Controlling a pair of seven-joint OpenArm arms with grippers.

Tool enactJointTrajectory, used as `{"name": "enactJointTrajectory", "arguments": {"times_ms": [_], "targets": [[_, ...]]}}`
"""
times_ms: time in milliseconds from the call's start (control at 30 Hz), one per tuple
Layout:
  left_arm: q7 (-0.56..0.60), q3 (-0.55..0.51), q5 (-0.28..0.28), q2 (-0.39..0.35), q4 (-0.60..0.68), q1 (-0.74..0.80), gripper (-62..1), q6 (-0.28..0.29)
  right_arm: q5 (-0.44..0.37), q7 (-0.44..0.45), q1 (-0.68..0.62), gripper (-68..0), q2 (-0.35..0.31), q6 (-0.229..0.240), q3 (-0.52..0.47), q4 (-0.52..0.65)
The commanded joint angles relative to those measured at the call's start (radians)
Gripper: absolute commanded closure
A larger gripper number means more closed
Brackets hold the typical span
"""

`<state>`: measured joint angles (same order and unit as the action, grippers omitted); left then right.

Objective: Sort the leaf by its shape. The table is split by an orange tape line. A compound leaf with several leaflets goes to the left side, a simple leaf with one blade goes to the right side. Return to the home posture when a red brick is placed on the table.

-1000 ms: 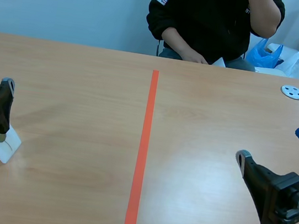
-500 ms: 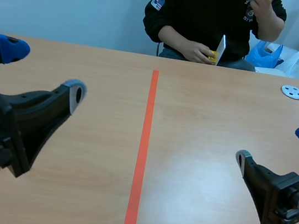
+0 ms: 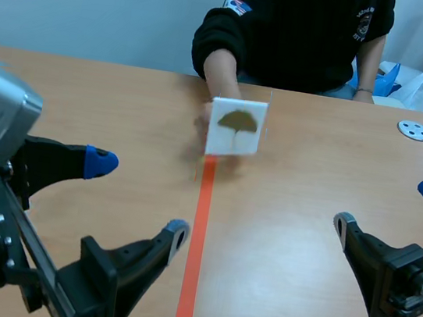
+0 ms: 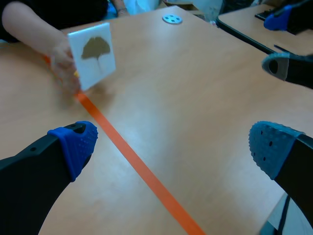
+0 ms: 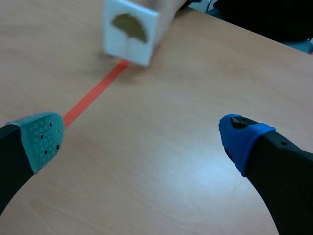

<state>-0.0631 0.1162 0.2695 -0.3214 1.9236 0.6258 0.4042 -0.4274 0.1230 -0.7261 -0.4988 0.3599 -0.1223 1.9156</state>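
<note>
A white square card bears 1 olive-brown leaf, fan-shaped, with 1 blade on a thin stem. The card stands nearly upright, face toward the robot, over the far end of the orange tape line, held from behind by a person's hand.

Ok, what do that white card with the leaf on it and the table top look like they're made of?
White card: matte and stiff, probably thick paperboard or foam board, since it stays flat while a person's hand holds it upright over the tape line. I can't tell which. Table: light wood-grain surface with soft glare, likely laminate rather than bare wood.
</note>
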Motion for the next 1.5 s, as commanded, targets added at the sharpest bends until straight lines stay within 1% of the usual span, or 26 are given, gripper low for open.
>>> {"name": "enactJointTrajectory", "arguments": {"times_ms": [0, 1133, 1467], "targets": [[0.02, -0.004, 0.011, 0.001, 0.008, -0.003, -62.3, 0.002, -0.003, 0.014, 0.011, -67.9, -0.005, 0.0, -0.001, 0.011], [0.022, -0.004, 0.011, 0.002, 0.002, -0.008, -62.3, 0.002, -0.003, 0.01, 0.011, -67.9, -0.005, 0.0, -0.001, 0.011], [0.047, -0.004, 0.011, 0.002, 0.002, -0.008, -62.3, 0.002, -0.003, -0.005, 0.011, -67.9, -0.005, 0.0, -0.001, 0.011]]}}
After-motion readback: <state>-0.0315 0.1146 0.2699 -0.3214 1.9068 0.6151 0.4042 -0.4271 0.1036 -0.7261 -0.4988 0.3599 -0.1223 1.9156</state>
